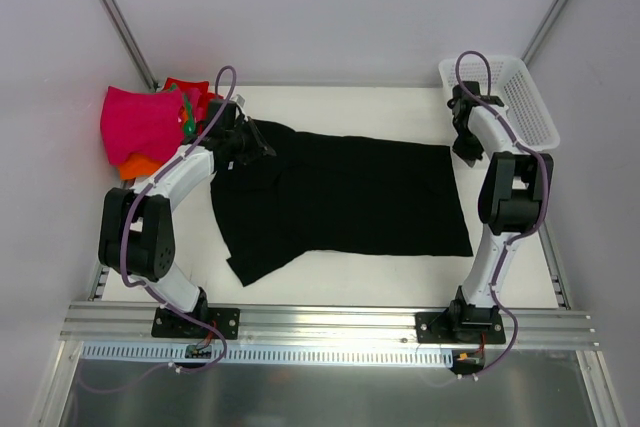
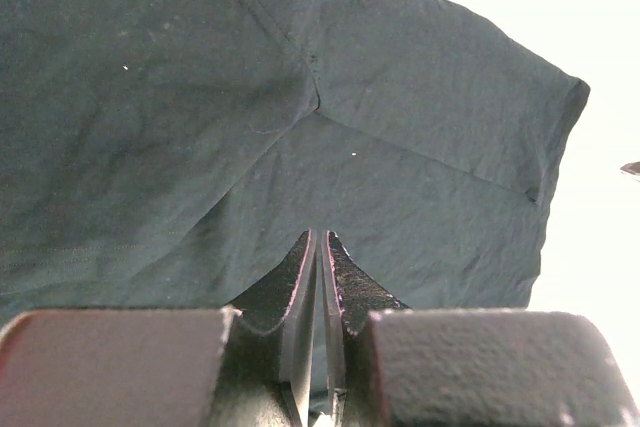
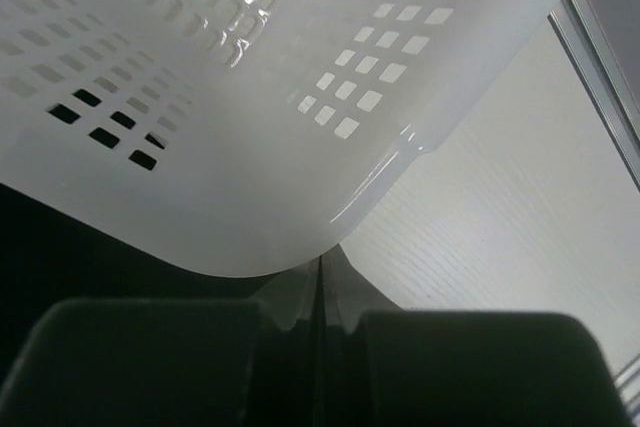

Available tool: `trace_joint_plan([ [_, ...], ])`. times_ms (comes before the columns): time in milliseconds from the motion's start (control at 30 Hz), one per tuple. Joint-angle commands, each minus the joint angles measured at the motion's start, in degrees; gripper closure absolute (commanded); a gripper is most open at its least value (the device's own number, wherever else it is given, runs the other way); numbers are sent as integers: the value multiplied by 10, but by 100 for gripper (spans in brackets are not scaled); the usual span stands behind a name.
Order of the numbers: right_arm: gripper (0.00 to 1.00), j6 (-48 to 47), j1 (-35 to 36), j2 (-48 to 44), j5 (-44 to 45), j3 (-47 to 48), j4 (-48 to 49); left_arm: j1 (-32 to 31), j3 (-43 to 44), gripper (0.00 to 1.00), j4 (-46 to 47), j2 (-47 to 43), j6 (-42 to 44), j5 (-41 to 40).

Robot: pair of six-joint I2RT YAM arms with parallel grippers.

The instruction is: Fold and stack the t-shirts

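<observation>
White counter point(image 1: 330, 272) from above: a black shirt point(image 1: 350, 197) lies spread flat mid-counter, unfolded. A pile point(image 1: 140, 122) of pink, orange, red and green shirts sits at the far left, rumpled and not yet folded. The left tool point(image 1: 255, 142) is at the shirt's far-left corner and the right tool point(image 1: 463, 152) beside the basket point(image 1: 520, 97)

Left wrist: tool pressed together over the sleeve; whether it pinches cloth I cannot tell

Right wrist: tool pressed together, empty, at the basket's corner. Folding and stacking all the shirts likely remain
</observation>
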Motion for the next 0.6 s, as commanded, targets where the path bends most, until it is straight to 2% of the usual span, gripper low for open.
trace_joint_plan([
  [0,100,-7,-21,47,7,57,-4,-5,2,95,6,-3,11,-3],
  [267,99,-34,-32,131,0,198,-27,-5,6,95,5,7,13,-3],
  [367,99,-40,-36,138,-14,215,-39,-4,5,95,5,8,12,-2],
  [467,100,-29,-33,90,-39,161,-15,-5,5,95,6,8,14,-6],
  [500,99,-32,-29,69,-48,101,29,-5,7,95,6,8,15,-7],
  [567,100,-47,-22,2,-84,42,75,-5,8,95,6,11,21,-5],
])
